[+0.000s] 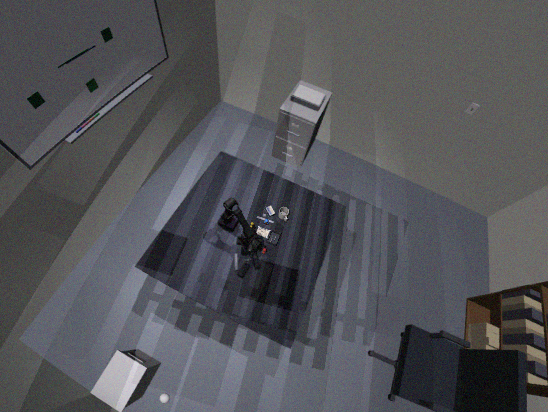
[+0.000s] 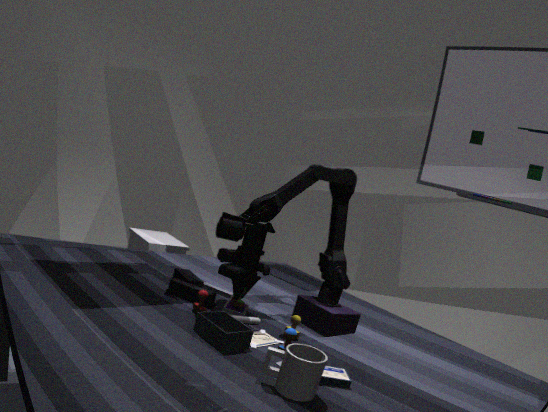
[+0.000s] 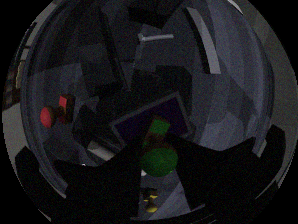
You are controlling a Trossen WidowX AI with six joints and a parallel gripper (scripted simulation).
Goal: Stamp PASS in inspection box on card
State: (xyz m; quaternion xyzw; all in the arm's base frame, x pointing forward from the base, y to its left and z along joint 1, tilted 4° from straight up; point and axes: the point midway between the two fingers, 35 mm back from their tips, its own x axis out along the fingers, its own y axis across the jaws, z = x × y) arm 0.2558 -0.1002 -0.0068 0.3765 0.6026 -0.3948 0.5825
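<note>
You're having to work around dim light: the print box on the card (image 1: 263, 232) (image 2: 263, 339) isn't readable, and you can't make out the word on any stamp. The jaws (image 2: 238, 296) are standing partly open, closed around the green stamp (image 2: 239, 303) (image 3: 159, 161). The wrist view is showing you its round knob between the dark fingers and its green block over the purple ink pad (image 2: 232, 308) (image 3: 132, 124); you cannot tell whether its face is touching the ink. From the top, the arm (image 1: 242, 220) (image 2: 295, 190) is hiding that pad and the grip, while the exterior view is showing them only small and dark. The wrist view is catching the red stamp (image 1: 264, 250) (image 2: 202, 294) (image 3: 47, 117) and yellow stamp (image 1: 252, 225) (image 2: 296, 319) (image 3: 151, 207), but the blue stamp (image 1: 267, 220) (image 2: 290, 332) is visible only in the other two. On the counter (image 1: 200, 200) (image 2: 125, 350) (image 3: 225, 100), the black bin (image 1: 273, 237) (image 2: 223, 331) is standing open beside the card, its floor too dark to read. The grey mug (image 1: 284, 213) (image 2: 301, 372) is standing upright, its bottom hidden from you in the exterior view.
</note>
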